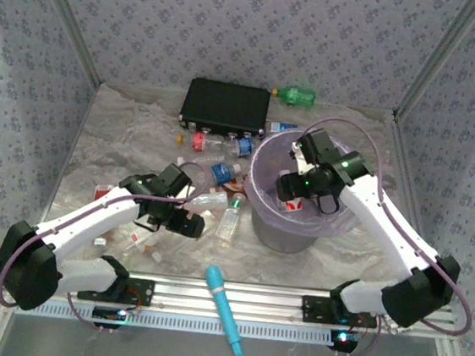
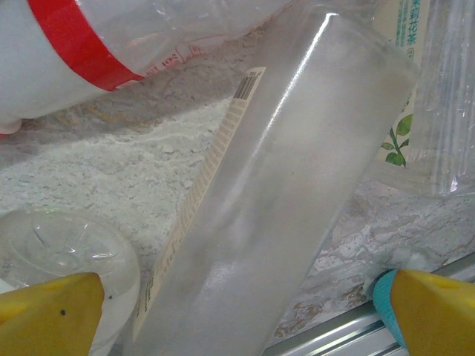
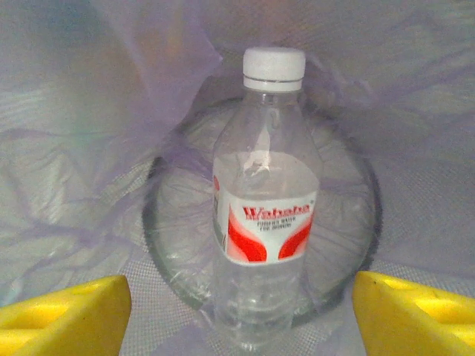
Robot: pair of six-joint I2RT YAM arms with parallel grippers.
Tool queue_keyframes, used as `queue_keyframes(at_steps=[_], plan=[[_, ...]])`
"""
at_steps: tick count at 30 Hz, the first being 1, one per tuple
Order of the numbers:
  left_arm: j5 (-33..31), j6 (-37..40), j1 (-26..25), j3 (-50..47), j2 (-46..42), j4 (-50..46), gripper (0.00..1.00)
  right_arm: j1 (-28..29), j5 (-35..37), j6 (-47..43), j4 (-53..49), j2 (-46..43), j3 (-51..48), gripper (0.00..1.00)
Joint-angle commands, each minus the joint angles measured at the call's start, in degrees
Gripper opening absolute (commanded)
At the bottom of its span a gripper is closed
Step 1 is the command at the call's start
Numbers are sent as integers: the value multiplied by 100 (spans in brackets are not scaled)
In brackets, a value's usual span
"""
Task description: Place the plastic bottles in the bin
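Right wrist view: white-capped bottle [image 3: 267, 215] sits inside bin [image 1: 283, 234], free of right gripper [image 3: 237, 300], fingers wide apart. We flag loose liner bag [image 3: 111, 148]: snag risk on retraction. Left gripper [image 2: 237, 315] apart, straddling clear bottle [image 2: 282, 185] on table [image 2: 96, 156]. Slick wall may slip; red-banded bottle [image 2: 89, 44] crowds; rail [image 2: 326, 337] near.

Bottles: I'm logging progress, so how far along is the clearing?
Done: one white-capped bottle is inside the bin, under the open right gripper. In hand: the open left gripper straddles a clear bottle. Left: the green bottle and many others on the table.
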Motion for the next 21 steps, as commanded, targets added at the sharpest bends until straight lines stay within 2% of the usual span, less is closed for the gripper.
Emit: queue_keyframes(at_steps=[1,13,21], plan=[[40,-57,-163,38,157,31,97,-6,99,-85,-626,-474,451,80],[-620,-62,-637,48,800,44,95,-167,-389,-121,-189,-1092,1446,79],[-755,87,-650,152,999,145,83,-369,-416,-151,-187,-1120,1340,79]])
